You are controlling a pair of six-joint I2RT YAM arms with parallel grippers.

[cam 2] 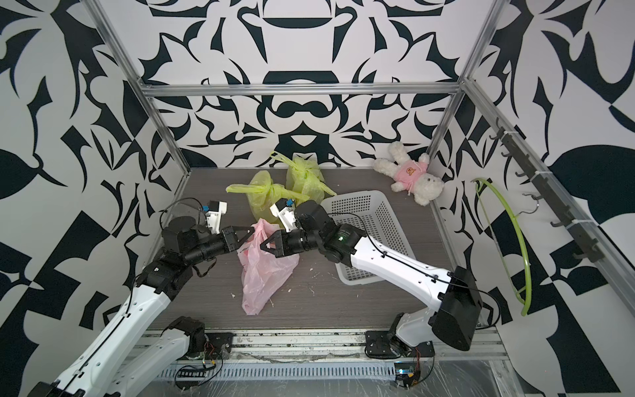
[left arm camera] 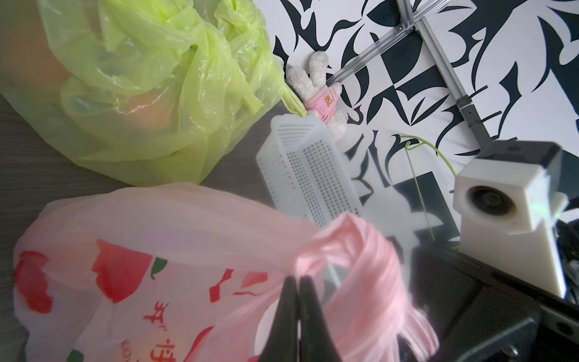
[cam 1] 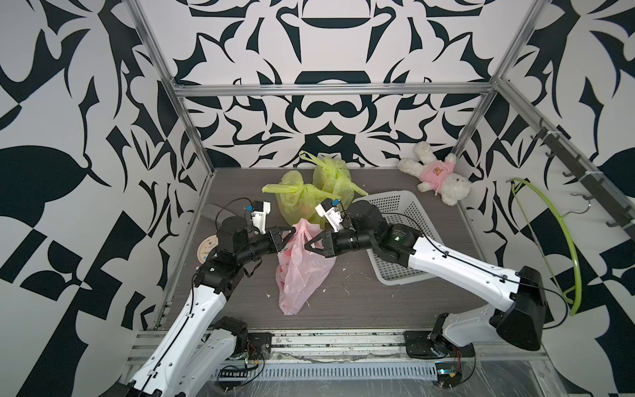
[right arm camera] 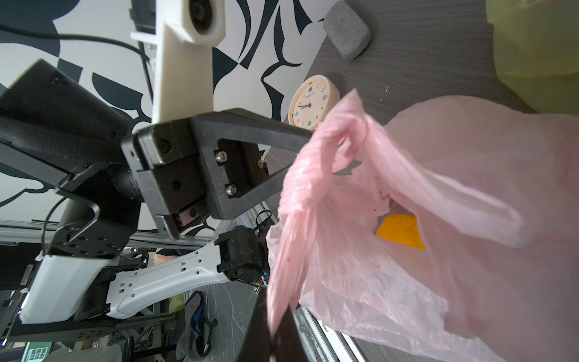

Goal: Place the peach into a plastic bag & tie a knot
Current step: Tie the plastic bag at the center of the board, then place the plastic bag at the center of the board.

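While the pink bag [cam 1: 298, 275] sags on the surface [cam 1: 360, 302] between your two arms, the left claw [cam 1: 292, 231] is pinched tight on one twisted handle. Your right claw [cam 1: 307, 246] is clamped on the other, and both handles are held up above the bag's body. From the right wrist, the peach [right arm camera: 401, 232] shows as an orange-yellow patch inside the bag's mouth. Two knotted green bags [cam 1: 302, 197] sit just behind. A white basket [cam 1: 407, 202] lies under your right arm, and a plush rabbit [cam 1: 436, 175] rests by the far wall.
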